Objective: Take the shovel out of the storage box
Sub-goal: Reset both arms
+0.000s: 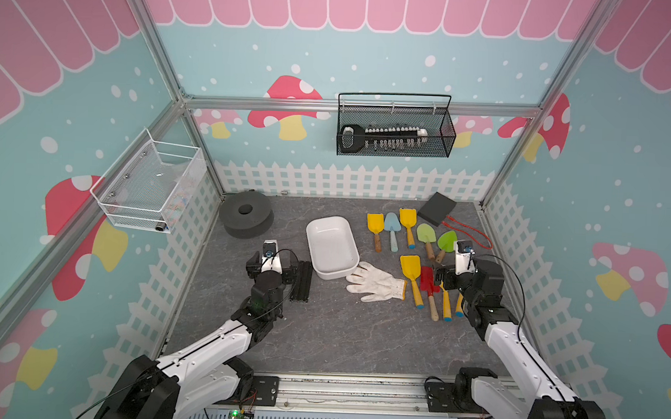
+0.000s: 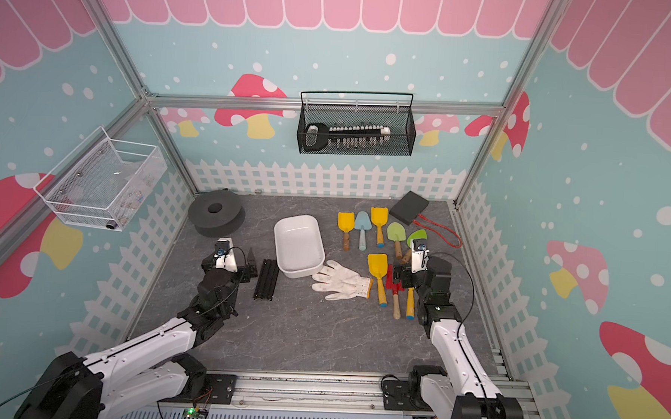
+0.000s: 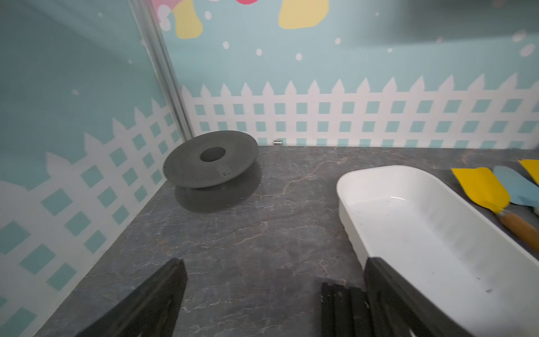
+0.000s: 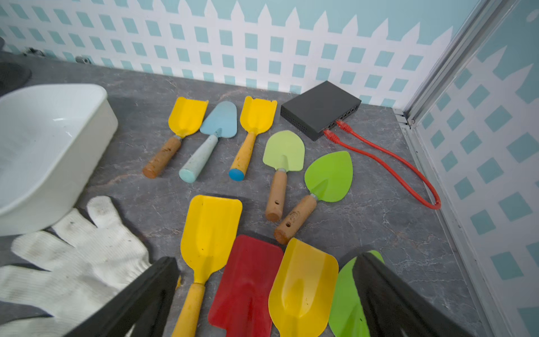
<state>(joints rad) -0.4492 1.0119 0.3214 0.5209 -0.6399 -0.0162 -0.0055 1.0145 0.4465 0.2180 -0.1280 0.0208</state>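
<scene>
The white storage box (image 1: 330,245) (image 2: 298,244) lies mid-table and holds nothing; it also shows in the wrist views (image 3: 423,233) (image 4: 43,140). Several toy shovels lie on the table to its right. One row stands at the back, among them a blue shovel (image 1: 391,222) (image 4: 218,121). A nearer row has a red shovel (image 1: 426,284) (image 4: 248,280) beside a yellow shovel (image 4: 303,286). My right gripper (image 1: 455,276) (image 4: 267,277) hovers open over the nearer row, holding nothing. Left of the box, my left gripper (image 1: 271,264) (image 3: 272,291) is open and empty above bare table.
A white glove (image 1: 375,284) lies between the box and the nearer shovels. A black rail (image 1: 301,281) lies left of the box, a grey spool (image 1: 246,214) behind it. A black device (image 1: 437,208) with a red cable sits back right. Wire baskets hang on the walls.
</scene>
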